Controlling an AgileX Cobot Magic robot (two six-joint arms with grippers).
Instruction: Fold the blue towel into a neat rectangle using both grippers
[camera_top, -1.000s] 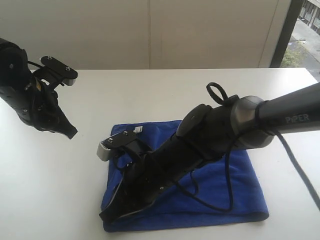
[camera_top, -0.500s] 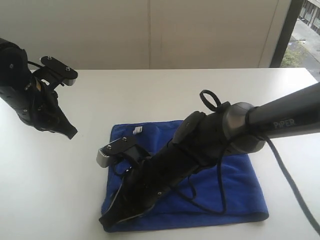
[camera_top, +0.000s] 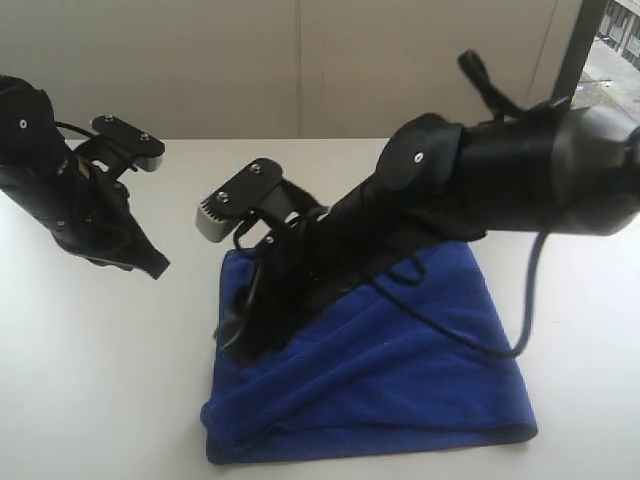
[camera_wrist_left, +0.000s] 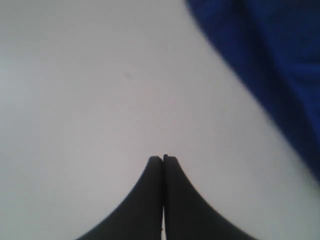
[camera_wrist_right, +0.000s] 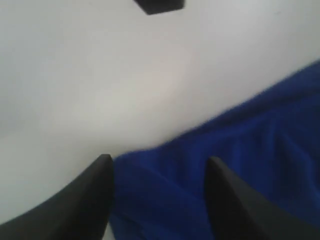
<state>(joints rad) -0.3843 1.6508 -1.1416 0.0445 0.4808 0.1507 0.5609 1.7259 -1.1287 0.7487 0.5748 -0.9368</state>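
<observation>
The blue towel (camera_top: 420, 370) lies folded over on the white table (camera_top: 100, 400), its doubled edge bunched at the near left corner. My right gripper (camera_top: 236, 348) hangs above the towel's left side, open, holding nothing. In the right wrist view its two black fingers (camera_wrist_right: 102, 172) stand half open, with the blue towel (camera_wrist_right: 235, 165) beneath them. My left gripper (camera_top: 158, 268) hovers over bare table left of the towel, shut and empty. The left wrist view shows my left gripper (camera_wrist_left: 163, 159) with tips pressed together and the blue towel (camera_wrist_left: 280, 65) off to one side.
The table's far edge meets a pale wall (camera_top: 300, 70). A dark window frame (camera_top: 575, 50) stands at the back right. The right arm's black cable (camera_top: 500, 345) loops over the towel. A black piece (camera_wrist_right: 160, 5), apparently the left fingertip, shows in the right wrist view.
My right gripper has opened, let go of the towel's near left corner and risen up and back. The towel stays folded on the table. My left arm shifted slightly right.
</observation>
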